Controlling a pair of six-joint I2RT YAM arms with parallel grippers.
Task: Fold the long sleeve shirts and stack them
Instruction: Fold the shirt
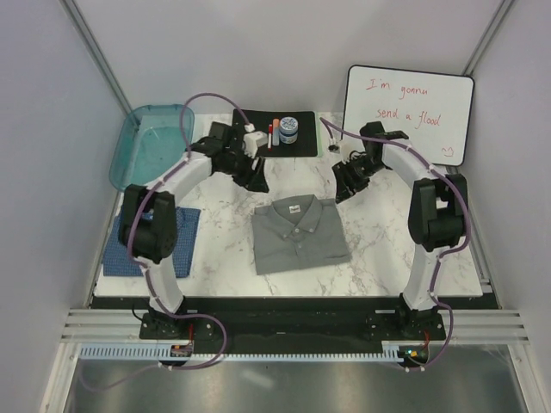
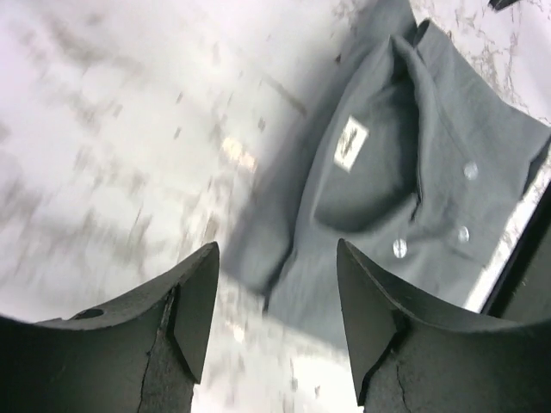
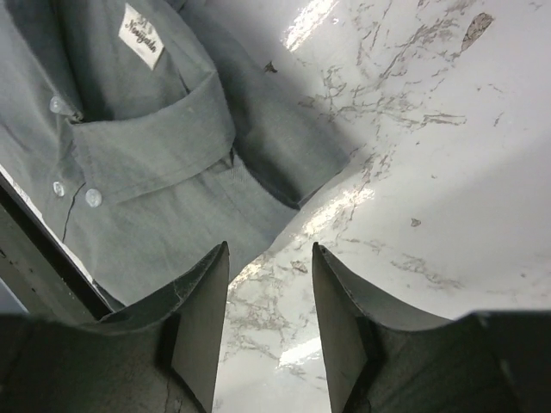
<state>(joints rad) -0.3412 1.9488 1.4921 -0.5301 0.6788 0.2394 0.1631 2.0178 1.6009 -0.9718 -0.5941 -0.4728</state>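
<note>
1. Shirts lie well apart on the marble desk (image 1: pixel 387 249), both folded.
2. The grey shirt (image 1: pixel 300 232) sits flat in the middle, front up. Its collar points to the far edge and its hem to the arms' bases.
3. Its collar-to-hem line runs far to near, slightly askew to the desk's edge. Folded, it looks close to square.
4. The blue shirt (image 1: pixel 120 254) lies at the desk's left edge, partly behind the left arm. I cannot tell which way it points.
5. The left hand (image 1: pixel 256 178) hovers just beyond the collar's left corner, fingers wide, gripping nothing.
6. The right hand (image 1: pixel 346 185) hovers off the collar's right corner, fingers parted and empty.
</note>
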